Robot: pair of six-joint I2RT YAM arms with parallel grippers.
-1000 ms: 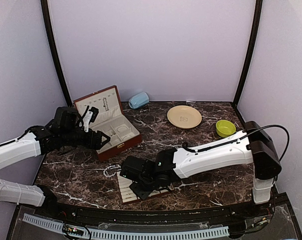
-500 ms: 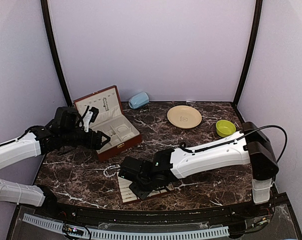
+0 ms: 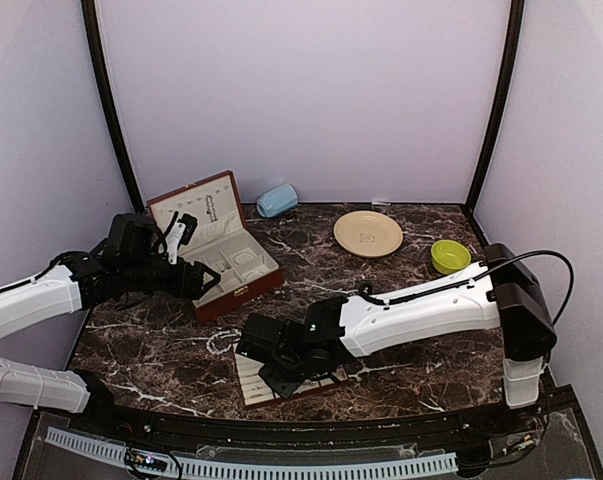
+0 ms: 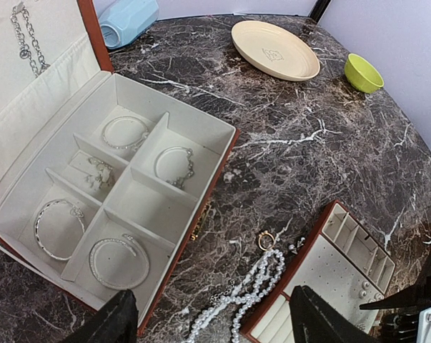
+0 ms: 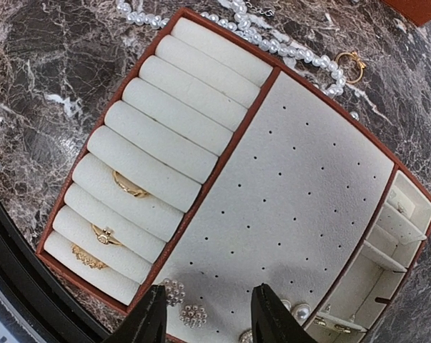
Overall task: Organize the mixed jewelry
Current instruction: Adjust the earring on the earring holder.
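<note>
The mixed jewelry lies between two cases. A white pearl strand [image 4: 245,294], a gold ring [image 4: 266,240] and tiny earrings [image 4: 296,248] rest on the marble beside the cream tray [image 4: 347,275]. My left gripper [image 4: 215,325] hangs open above the strand, holding nothing. My right gripper [image 5: 209,318] is open just over the tray's perforated pad [image 5: 294,186], a bead-cluster earring [image 5: 194,314] lying on the pad between its fingers. Gold rings [image 5: 129,186] sit in the tray's roll slots. From above, the right gripper [image 3: 271,375] covers most of the tray.
The red-brown box [image 4: 165,268] stands open at the left with bracelets in its compartments and a chain on its lid. At the back are a cream plate [image 3: 368,233], a green bowl [image 3: 449,256] and a pale blue object [image 3: 277,200].
My right arm has edged slightly left over the tray and its jaws have narrowed a little. The left arm has not moved.
</note>
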